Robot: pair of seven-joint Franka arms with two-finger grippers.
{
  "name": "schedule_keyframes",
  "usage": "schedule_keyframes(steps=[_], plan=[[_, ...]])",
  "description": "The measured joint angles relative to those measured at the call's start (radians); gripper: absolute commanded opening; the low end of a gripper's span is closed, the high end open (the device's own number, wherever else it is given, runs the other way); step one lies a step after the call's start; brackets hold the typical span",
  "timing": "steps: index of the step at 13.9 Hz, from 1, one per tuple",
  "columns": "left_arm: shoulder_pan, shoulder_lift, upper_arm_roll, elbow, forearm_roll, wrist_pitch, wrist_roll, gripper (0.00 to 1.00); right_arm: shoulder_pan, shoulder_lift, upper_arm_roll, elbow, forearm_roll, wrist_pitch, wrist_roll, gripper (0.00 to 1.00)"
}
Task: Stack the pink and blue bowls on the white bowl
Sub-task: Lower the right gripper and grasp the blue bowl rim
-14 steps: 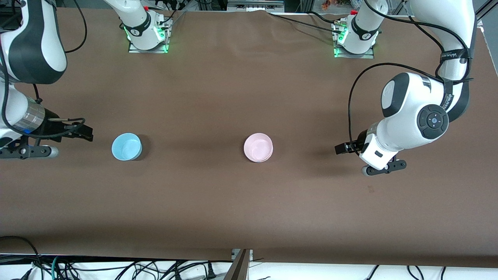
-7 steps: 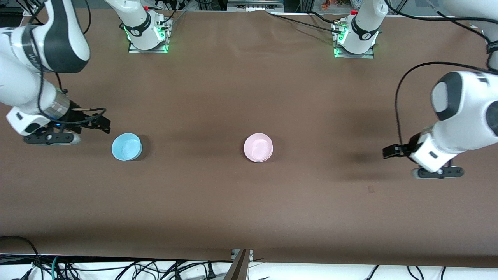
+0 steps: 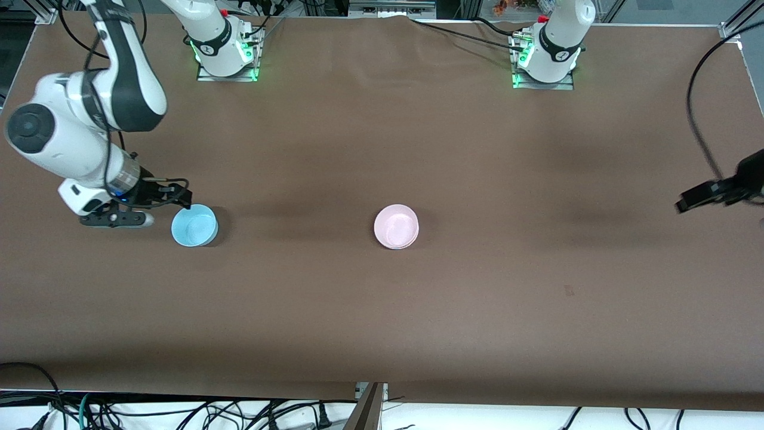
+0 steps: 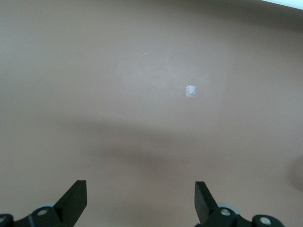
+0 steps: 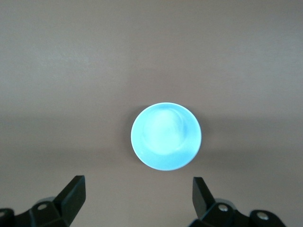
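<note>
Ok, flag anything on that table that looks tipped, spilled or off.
Nothing is tipped or spilled. The blue bowl and pink bowl both sit upright. The pink bowl shows a second rim beneath it, so it seems nested on another bowl. The right gripper hovers by the blue bowl, jaws open; the left gripper is open over bare table.

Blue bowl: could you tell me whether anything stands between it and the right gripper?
Nothing visible does. The right gripper, open, is above the blue bowl, with only bare table around it.
</note>
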Motion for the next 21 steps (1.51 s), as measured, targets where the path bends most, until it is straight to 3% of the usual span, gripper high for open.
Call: schedule_keyframes(steps=[3,7,11,16,21], plan=[[0.005,-0.025,-0.01,0.004,0.035,-0.057,0.013,1.0,-0.001,0.017,0.012,-0.086,0.0,0.125,0.0,1.0],[-0.002,-0.014,-0.096,0.021,0.051,-0.067,0.005,1.0,-0.008,0.055,0.013,-0.18,0.0,0.298,0.0,1.0],[-0.006,0.007,-0.096,0.03,0.051,-0.07,0.005,1.0,-0.028,0.113,0.013,-0.232,0.0,0.435,-0.009,1.0],[-0.021,0.017,-0.096,0.048,0.051,-0.089,0.004,1.0,-0.028,0.165,0.015,-0.245,0.0,0.505,-0.01,0.98],[-0.024,0.035,-0.096,0.053,0.05,-0.089,0.001,1.0,-0.028,0.204,0.015,-0.252,0.0,0.54,-0.011,0.82]])
